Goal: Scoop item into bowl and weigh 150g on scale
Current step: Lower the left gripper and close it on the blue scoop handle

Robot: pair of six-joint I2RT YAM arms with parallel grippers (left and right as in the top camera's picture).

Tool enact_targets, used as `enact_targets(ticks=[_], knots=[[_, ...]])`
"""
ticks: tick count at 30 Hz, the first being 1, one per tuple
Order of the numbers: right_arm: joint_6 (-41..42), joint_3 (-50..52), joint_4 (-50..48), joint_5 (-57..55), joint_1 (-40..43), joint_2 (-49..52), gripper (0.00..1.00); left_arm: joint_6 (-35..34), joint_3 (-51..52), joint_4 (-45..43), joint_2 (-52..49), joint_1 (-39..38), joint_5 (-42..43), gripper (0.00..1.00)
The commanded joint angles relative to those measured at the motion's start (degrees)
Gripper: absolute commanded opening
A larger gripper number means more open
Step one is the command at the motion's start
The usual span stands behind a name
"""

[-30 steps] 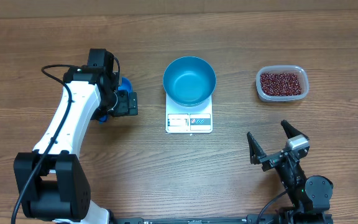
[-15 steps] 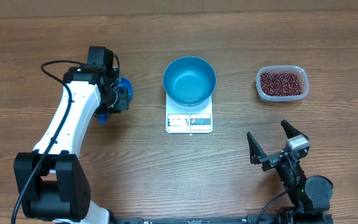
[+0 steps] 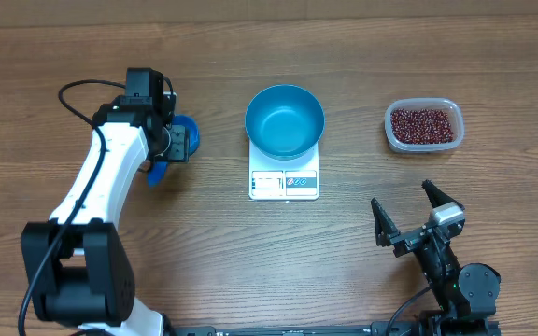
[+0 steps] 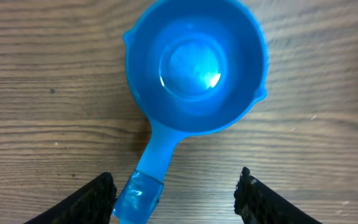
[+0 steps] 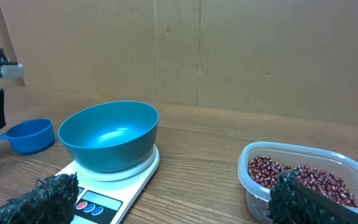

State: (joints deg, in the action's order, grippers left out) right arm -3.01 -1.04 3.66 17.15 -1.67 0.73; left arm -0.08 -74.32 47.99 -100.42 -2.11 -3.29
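Observation:
The blue bowl [image 3: 284,121] stands on the white scale [image 3: 284,183] at mid-table. The item, dark red-brown beans [image 3: 423,124], fills a clear tub [image 3: 392,132] to the right. A small blue scoop [image 4: 194,65] lies on the wood left of the scale, its cup empty. My left gripper [image 3: 177,142] hovers over it, open; the scoop's handle [image 4: 143,190] lies between the jaws, close against the left finger [image 4: 95,199] and far from the right one. My right gripper [image 5: 174,183] is open and holds nothing, low near the front edge, facing the bowl [image 5: 107,137] and beans [image 5: 291,177].
A brown cardboard wall [image 5: 229,50] stands behind the table. The left arm's black cable [image 3: 77,98] loops out to the left. Bare wood lies between the scale [image 5: 104,202] and the tub [image 5: 253,193].
The left gripper has partly closed over the scoop. It has shifted slightly away and to the left, uncovering more of the scoop's cup. The right arm has not moved.

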Motion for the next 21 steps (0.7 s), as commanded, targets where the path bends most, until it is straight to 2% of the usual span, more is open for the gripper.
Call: enact_targets(ticks=[1, 8, 15, 21], knots=[[-0.1, 0.6, -0.3, -0.5, -0.5, -0.6, 1.00, 5.0, 0.4, 0.2, -4.5, 0.3, 0.8, 0.66], [-0.1, 0.6, -0.3, -0.5, -0.5, -0.6, 1.00, 6.3, 0.4, 0.6, -10.2, 0.2, 1.9, 0.61], [-0.1, 0.6, -0.3, -0.5, -0.5, -0.6, 1.00, 6.3, 0.2, 0.9, -9.3, 0.2, 4.3, 0.52], [-0.1, 0.6, -0.3, -0.5, -0.5, -0.6, 1.00, 3.7, -0.5, 0.9, -8.1, 0.2, 4.8, 0.51]])
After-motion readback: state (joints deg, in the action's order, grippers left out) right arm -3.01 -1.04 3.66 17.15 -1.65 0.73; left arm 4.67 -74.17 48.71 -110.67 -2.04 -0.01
